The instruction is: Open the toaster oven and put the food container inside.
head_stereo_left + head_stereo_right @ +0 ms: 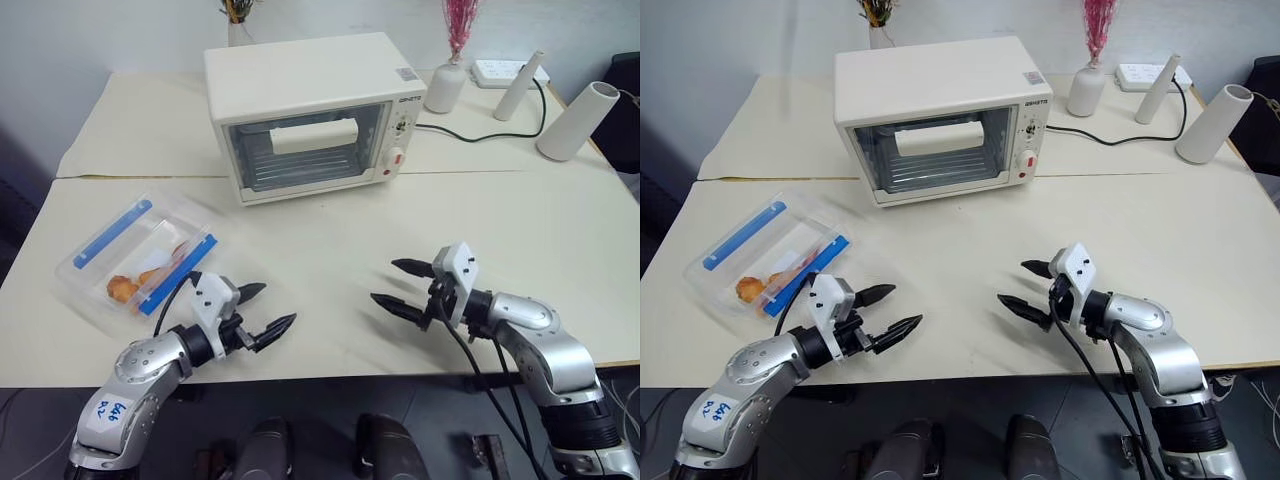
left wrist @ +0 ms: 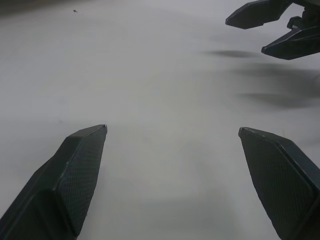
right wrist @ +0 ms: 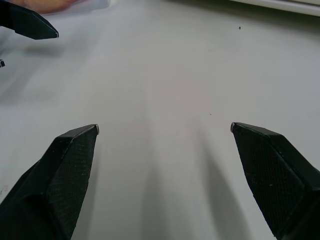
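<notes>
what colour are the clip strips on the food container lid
Blue, two strips along the clear lid of the food container; clearest in the left eye view.

No legible text; tiny unreadable brand mark on the toaster oven (image 1: 300,110).

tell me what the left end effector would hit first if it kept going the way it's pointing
Most likely the right end effector. The left end effector points across the bare table toward it, and its wrist view shows those black fingers ahead, though depth is uncertain.
</notes>
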